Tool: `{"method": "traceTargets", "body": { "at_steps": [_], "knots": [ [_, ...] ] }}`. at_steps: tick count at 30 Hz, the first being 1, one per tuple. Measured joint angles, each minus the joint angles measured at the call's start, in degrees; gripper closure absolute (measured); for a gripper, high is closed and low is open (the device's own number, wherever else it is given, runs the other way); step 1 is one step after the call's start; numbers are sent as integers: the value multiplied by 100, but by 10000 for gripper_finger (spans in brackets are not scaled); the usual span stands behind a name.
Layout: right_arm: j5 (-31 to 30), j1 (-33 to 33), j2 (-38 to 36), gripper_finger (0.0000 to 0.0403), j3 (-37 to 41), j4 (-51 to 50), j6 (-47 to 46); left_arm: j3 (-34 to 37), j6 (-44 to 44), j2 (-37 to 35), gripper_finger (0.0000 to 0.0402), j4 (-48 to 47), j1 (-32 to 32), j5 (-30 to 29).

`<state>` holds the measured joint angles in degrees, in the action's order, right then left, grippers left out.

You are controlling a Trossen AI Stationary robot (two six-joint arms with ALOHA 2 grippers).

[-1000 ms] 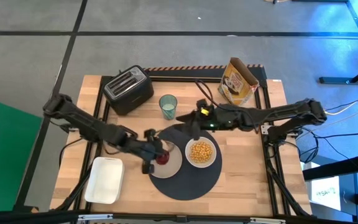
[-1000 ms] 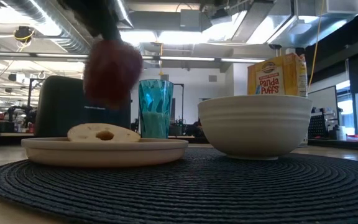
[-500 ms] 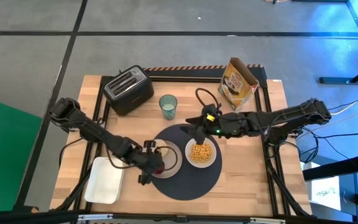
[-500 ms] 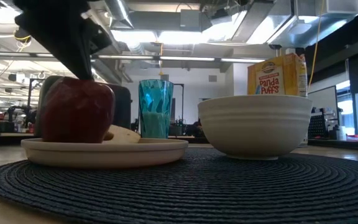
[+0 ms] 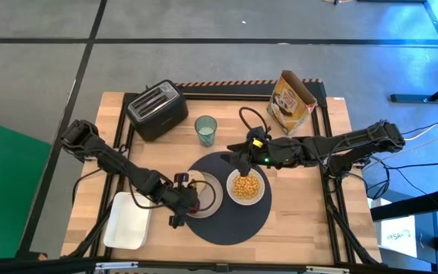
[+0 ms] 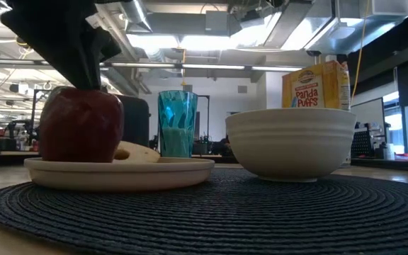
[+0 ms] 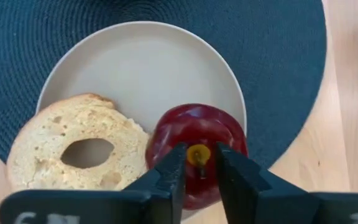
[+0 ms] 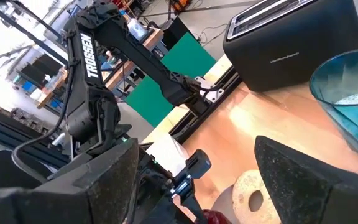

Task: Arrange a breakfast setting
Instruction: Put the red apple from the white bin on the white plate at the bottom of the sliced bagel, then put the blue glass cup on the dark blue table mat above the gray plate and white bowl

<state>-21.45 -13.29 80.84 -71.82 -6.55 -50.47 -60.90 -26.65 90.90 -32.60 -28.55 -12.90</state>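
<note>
A red apple (image 7: 194, 127) stands on the pale plate (image 5: 214, 202) beside a bagel (image 7: 79, 152), on the plate's near-left part. The plate and a white bowl (image 5: 246, 186) of cereal sit on the round dark mat (image 5: 234, 222). My left gripper (image 7: 199, 163) is opening around the apple's stem. My right gripper (image 5: 242, 163) hangs open and empty over the bowl's far rim. The bluish glass (image 5: 205, 129) stands on the table behind the mat. No teal spoon shows. My left gripper has the apple's stem (image 7: 198, 154) loosely between its two fingertips. The fingers come from above, slanting in from the table's left. The apple (image 6: 80, 126) stands upright with its base on the plate.
A black toaster (image 5: 157, 109) stands at the far left and a cereal box (image 5: 291, 99) at the far right. A white rectangular tray (image 5: 128, 221) lies at the near left, close beside my left arm. Bare wood shows at the near right.
My left gripper has come down and a little toward the table's near-left with the apple, which hung above the plate and now stands on it beside the bagel. My right gripper has moved a little toward the table's right, over the bowl's far rim.
</note>
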Motion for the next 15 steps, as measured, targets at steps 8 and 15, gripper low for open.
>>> {"method": "traceTargets", "body": {
  "at_steps": [8,15],
  "knots": [
    [1,-23,-5,95,-1,-104,-214,-2,-24,-648,279,-9,-23,-285],
    [222,287,-230,95,-1,-796,-327,-24,30,-2246,256,7,233,-1160]
  ]
}}
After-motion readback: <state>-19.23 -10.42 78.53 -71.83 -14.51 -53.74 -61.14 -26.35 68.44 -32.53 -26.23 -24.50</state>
